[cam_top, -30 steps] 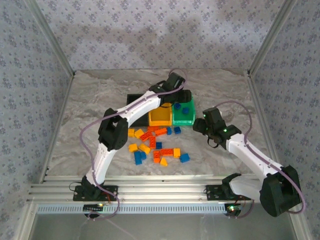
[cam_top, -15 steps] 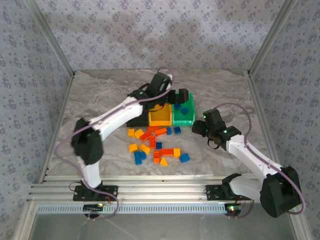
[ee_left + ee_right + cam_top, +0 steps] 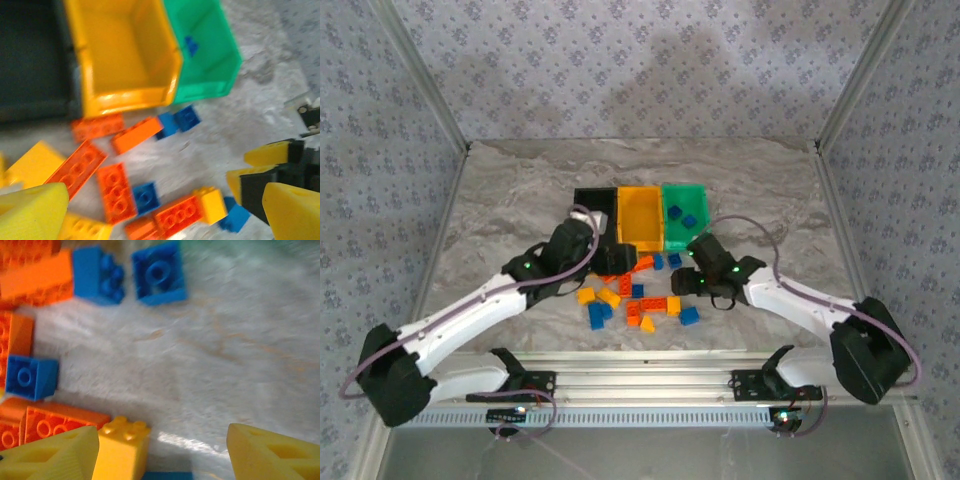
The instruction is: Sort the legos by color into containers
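Table (image 3: 770, 190), left gripper (image 3: 617, 258) off green bin (image 3: 698, 204)

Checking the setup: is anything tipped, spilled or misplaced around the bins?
Nothing stands out. The black bin, yellow bin and green bin stand upright side by side; unsorted legos lie loose on the table before them.

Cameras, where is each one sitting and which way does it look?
Top external: high above and behind the arm bases, facing down at the table, left arm, right arm, bins and brick pile.
Left wrist: on the left arm, facing down past the left claw at the brick pile, the yellow bin and green bin.
Right wrist: on the right arm, facing down close past the right claw at the brick pile.
Shared: both wrist views catch the two blue bricks side by side.
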Motion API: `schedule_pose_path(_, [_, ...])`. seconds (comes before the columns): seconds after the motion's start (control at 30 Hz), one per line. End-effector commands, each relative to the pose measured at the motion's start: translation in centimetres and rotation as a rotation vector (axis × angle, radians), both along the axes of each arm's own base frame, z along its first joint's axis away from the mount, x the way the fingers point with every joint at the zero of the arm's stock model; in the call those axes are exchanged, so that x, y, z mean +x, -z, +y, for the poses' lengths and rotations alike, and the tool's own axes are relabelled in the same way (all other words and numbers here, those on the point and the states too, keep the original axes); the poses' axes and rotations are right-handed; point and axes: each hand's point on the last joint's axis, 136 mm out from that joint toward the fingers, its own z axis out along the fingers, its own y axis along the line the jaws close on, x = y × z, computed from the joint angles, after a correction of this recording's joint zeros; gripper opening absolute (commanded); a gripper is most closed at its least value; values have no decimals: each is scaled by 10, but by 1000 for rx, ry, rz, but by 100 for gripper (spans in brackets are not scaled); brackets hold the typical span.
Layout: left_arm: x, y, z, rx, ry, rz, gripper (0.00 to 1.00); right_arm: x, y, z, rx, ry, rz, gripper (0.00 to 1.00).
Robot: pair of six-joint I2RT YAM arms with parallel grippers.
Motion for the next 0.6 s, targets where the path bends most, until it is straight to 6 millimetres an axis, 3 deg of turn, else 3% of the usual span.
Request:
schedule_pose_path(0.0, [-10,6,30,39,-79,-19,100,-6,2,19,-37,-82,17,69])
schedule_pose_path(0.2, [-20,16,62,79,-160,-34,99,-14,21,29,-87,-110,63,67])
schedule_pose_path(0.47, [-19,22,70,116,-187,-36,100,-30,38,29,-127,-135,118,61])
schedule_pose_path(0.57, [-18,24,71,125,-197,-32,100,-32,41,30,-129,-140,119,54])
